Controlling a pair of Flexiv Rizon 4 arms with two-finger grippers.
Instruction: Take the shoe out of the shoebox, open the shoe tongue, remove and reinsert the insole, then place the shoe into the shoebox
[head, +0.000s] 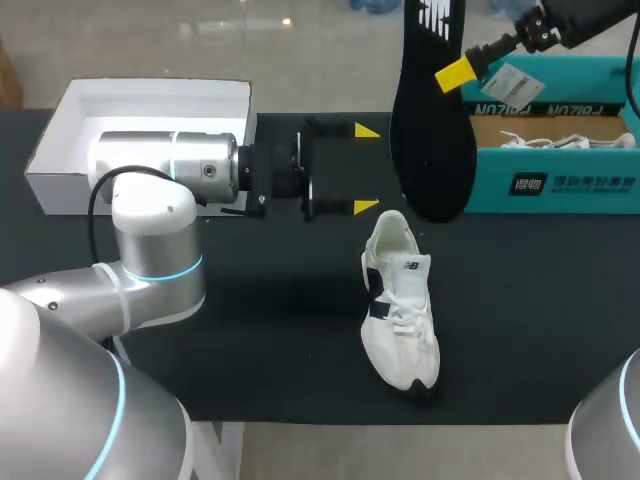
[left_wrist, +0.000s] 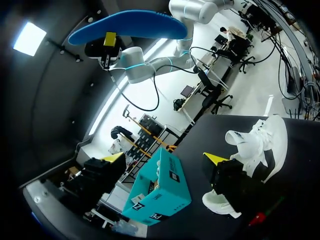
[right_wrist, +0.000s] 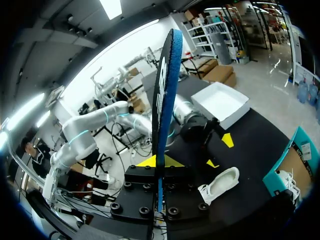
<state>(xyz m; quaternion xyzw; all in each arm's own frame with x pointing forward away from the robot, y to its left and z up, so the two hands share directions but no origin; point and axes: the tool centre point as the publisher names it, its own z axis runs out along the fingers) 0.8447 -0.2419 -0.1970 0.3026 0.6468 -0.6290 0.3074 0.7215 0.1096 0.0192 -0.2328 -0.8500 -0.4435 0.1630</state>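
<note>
Closest to the head camera, my left arm (head: 150, 230) lies across the black table (head: 250, 340). Its left claw (head: 366, 168) stands wide open with nothing between the fingers. Just beside that claw's nearer fingertip sits the white shoe (head: 400, 320), out of the box and upright on its sole. Its heel end is toward the claw and its toe points at the table's front edge. Ahead of the left claw hangs the insole (head: 432, 150), dark on one face and blue on the other, held on end above the table with its lower end near the shoe's heel. I have the right claw (head: 450, 75) clamped on the insole's upper part, one finger on each face. Beyond the insole, under the right claw's arm, stands the teal shoebox (head: 560, 180), open. Behind the left claw's wrist rests a white box (head: 60, 140).
</note>
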